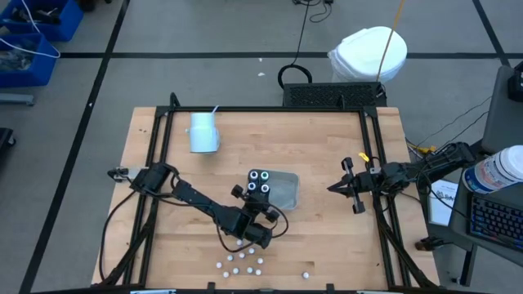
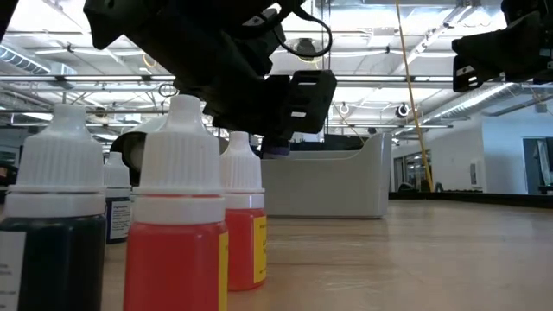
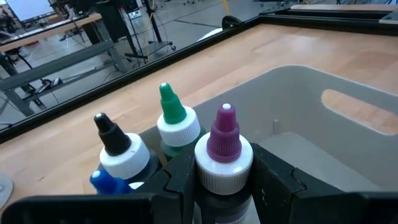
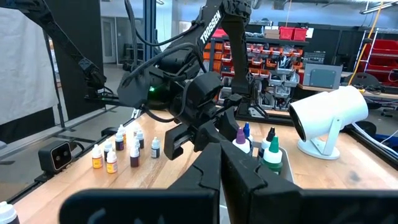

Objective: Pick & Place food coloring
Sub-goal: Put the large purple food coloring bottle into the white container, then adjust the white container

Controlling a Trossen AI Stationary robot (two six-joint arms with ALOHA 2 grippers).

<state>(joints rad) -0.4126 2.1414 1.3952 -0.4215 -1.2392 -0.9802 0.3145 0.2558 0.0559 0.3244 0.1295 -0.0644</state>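
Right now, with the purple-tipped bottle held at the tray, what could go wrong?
1. The left pincer grips the purple-tipped bottle close beside the green-tipped bottle and black-tipped bottle; lowering it may knock those over.
2. Its fingers hold just below the cap, so the bottle may tilt on release in the grey tray.
3. The small bottles stand near the arm; a sweep may scatter them.
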